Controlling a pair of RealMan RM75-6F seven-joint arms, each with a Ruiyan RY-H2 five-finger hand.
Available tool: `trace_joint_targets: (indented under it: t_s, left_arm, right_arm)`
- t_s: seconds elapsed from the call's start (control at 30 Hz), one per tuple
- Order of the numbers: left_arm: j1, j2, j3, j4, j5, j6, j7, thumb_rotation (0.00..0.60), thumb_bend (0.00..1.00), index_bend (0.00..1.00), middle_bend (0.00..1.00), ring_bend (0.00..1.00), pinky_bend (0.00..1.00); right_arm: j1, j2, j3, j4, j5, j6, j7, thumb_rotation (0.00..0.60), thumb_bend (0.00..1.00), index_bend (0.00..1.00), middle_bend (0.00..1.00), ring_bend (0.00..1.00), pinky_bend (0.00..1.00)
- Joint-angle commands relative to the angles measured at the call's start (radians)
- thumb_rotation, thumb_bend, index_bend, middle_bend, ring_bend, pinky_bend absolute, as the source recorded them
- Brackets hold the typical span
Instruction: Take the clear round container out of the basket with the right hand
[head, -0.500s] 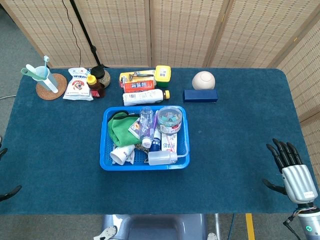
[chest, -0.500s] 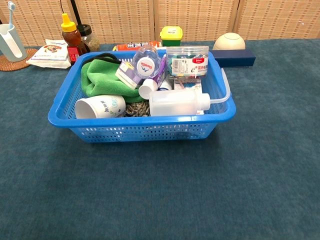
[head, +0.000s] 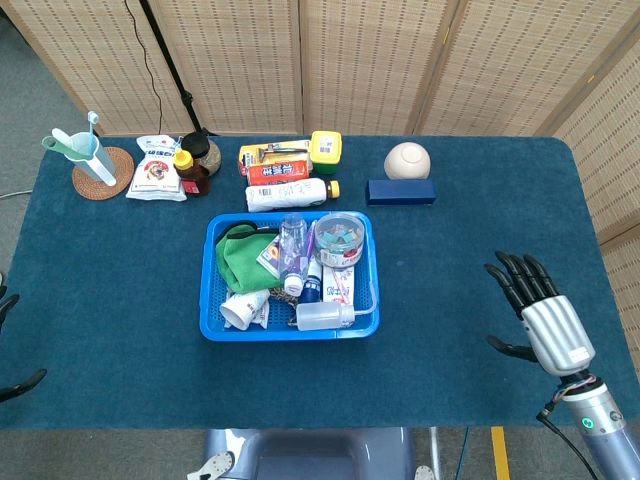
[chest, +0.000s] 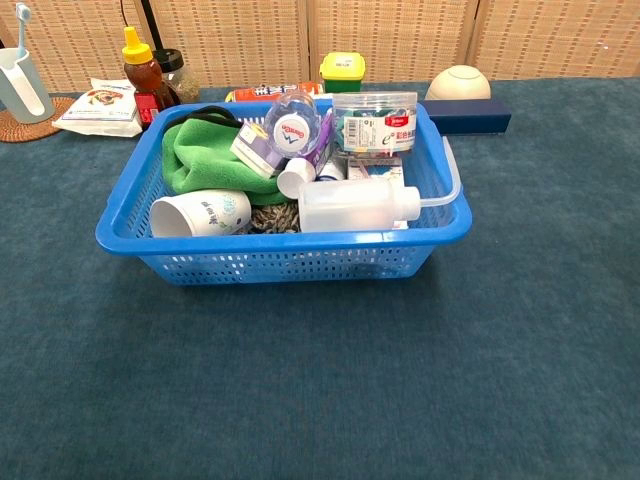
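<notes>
While the clear round container (head: 340, 239) sits upright in the basket's far right corner, nothing touches it; chest view shows coloured bits inside it and a label on its side (chest: 374, 122). Blue basket (head: 209, 290) is mid-table, also holding a green cloth (head: 238, 259), a clear bottle (head: 292, 253) lying across the middle, a paper cup (head: 244, 308) on its side and a white squeeze bottle (head: 324, 316) along the near wall. Right hand (head: 545, 320) hovers over the table well to the right of the basket, fingers spread, holding nothing. Left hand (head: 10, 345): only dark fingertips show at the left edge, so I can't tell its pose. Behind the basket: a white sphere (head: 408, 160) and navy box (head: 400, 191).
</notes>
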Motion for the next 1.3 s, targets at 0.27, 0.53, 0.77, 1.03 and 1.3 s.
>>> trace_joint_targets:
  t_s: [0.27,0.53,0.77,1.03,1.3]
  left_arm:
    - [-0.025,-0.002,-0.005,-0.019,-0.018,-0.05,0.037,0.6,0.0,0.0,0.0,0.0,0.0]
    - [-0.034,0.001,-0.014,-0.028,-0.043,-0.071,0.033,0.6,0.0,0.0,0.0,0.0,0.0]
    - [-0.032,0.01,-0.013,-0.023,-0.036,-0.059,-0.004,0.6,0.0,0.0,0.0,0.0,0.0]
    - [-0.036,0.017,-0.016,-0.005,-0.046,-0.069,-0.048,0.6,0.0,0.0,0.0,0.0,0.0]
    - [-0.035,0.021,-0.017,0.008,-0.05,-0.066,-0.077,0.6,0.0,0.0,0.0,0.0,0.0]
  right_arm:
    - [0.216,0.065,0.095,-0.27,0.068,-0.297,-0.113,0.6,0.0,0.0,0.0,0.0,0.0]
    - [0.354,-0.091,0.156,-0.283,0.186,-0.438,-0.276,0.6,0.0,0.0,0.0,0.0,0.0]
    - [0.433,-0.298,0.175,-0.165,0.246,-0.454,-0.396,0.6,0.0,0.0,0.0,0.0,0.0]
    - [0.497,-0.401,0.205,-0.084,0.307,-0.47,-0.464,0.6,0.0,0.0,0.0,0.0,0.0]
    - [0.544,-0.468,0.21,-0.008,0.362,-0.485,-0.54,0.6,0.0,0.0,0.0,0.0,0.0]
